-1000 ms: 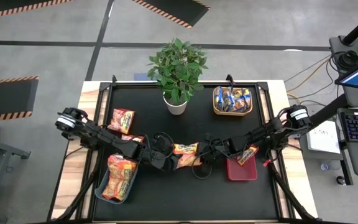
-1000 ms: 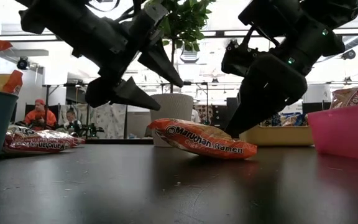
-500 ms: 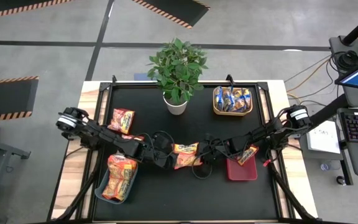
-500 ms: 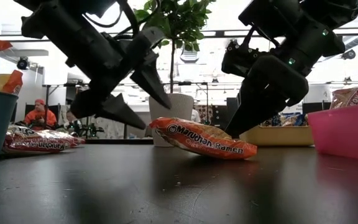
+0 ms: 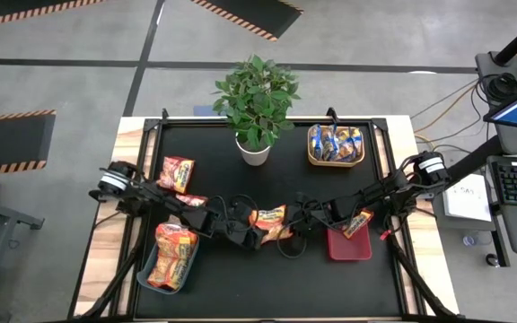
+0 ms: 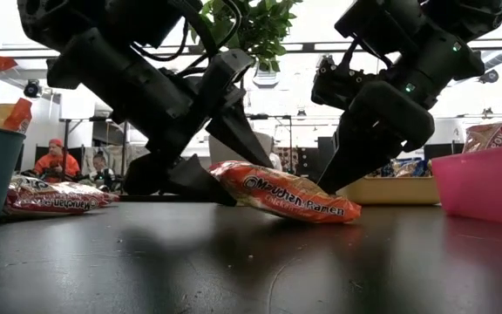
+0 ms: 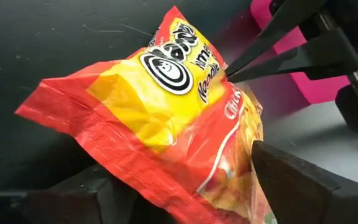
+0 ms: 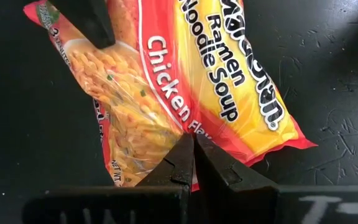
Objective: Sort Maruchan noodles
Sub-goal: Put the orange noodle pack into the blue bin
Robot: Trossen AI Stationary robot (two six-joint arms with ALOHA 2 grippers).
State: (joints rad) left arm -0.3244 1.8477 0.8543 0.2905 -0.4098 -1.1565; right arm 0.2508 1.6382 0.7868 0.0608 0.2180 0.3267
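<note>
An orange Maruchan noodles packet lies mid-table, its left end raised and its right end on the black tabletop. My left gripper is open at that raised end, one finger above and one low beside it. My right gripper is shut at the packet's right part. Two red-pink packets lie flat at the far left. Orange packets fill a grey-blue bin, and blue packets fill a basket. My left gripper's fingers stand on either side of the packet's left end; whether they touch it I cannot tell. My right gripper rests its shut fingertips on the packet's printed top, a little in from its right edge, slanting down from the table's right. Whether any film is caught between them does not show.
A potted plant stands at the far middle. A pink bin with one packet leaning in it sits just right of my right gripper. The near part of the tabletop is bare. People sit in the room behind.
My left gripper has sunk and moved toward the packet, rolling a little as it went. Its open fingers, which hung above and left of the packet, now bracket the raised left end.
</note>
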